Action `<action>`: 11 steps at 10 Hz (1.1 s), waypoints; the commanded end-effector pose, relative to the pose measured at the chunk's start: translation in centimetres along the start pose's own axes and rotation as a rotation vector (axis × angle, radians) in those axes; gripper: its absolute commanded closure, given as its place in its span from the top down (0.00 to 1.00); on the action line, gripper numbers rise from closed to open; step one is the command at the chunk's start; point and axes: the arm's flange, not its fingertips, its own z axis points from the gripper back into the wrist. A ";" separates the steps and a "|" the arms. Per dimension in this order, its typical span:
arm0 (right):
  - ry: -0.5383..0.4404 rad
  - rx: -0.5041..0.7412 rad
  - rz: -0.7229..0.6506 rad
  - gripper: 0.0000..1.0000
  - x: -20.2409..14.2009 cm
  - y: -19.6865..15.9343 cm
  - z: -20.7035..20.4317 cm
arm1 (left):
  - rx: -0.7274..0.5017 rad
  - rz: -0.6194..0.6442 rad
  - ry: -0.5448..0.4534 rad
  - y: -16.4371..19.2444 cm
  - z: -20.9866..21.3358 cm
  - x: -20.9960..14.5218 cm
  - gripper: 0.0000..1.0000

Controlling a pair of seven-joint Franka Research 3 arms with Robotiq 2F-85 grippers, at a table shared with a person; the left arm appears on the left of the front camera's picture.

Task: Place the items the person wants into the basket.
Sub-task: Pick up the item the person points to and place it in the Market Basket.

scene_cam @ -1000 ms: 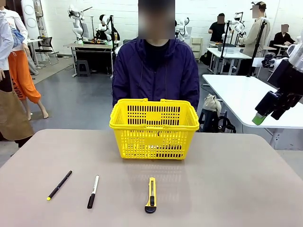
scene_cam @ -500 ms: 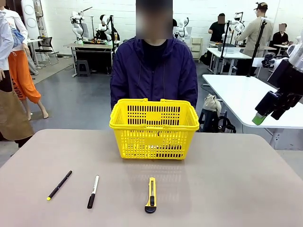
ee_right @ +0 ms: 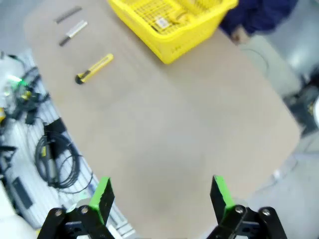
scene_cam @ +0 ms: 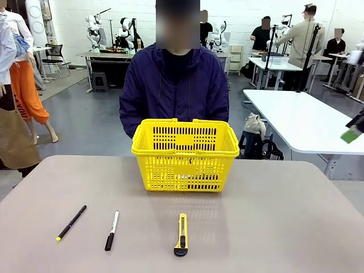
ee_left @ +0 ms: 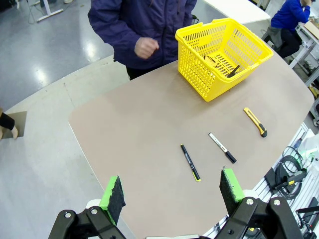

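1. On the table (scene_cam: 284,216), midway along the far edge: basket (scene_cam: 185,170); person (scene_cam: 173,91) just behind that edge.
2. Before the basket, well apart, near the front edge: utility knife (scene_cam: 181,233).
3. Left of the utility knife: marker (scene_cam: 112,230); further left, toward the front left corner: pen (scene_cam: 71,222).

Bright even light, right wrist blurred

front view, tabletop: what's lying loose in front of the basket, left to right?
Left to right: slim black pen with a yellow tip → white marker with a black cap → slim yellow-and-black utility knife. The yellow plastic lattice basket is left out, since it spans the knife's position farther back.
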 end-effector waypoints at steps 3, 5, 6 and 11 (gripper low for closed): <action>-0.338 0.248 0.052 1.00 -8.3 -2.9 5.5 | -0.011 -0.013 -0.008 0.1 0.0 -0.1 1.00; -0.413 0.283 -0.046 1.00 -12.1 -5.3 4.8 | -0.011 -0.013 -0.008 0.1 0.0 -0.1 1.00; -0.428 0.299 -0.074 1.00 -13.3 -6.0 4.2 | -0.011 -0.013 -0.008 0.1 0.0 -0.1 1.00; -0.433 0.299 -0.112 1.00 -15.2 -6.4 3.3 | -0.011 -0.013 -0.008 0.1 0.0 -0.1 1.00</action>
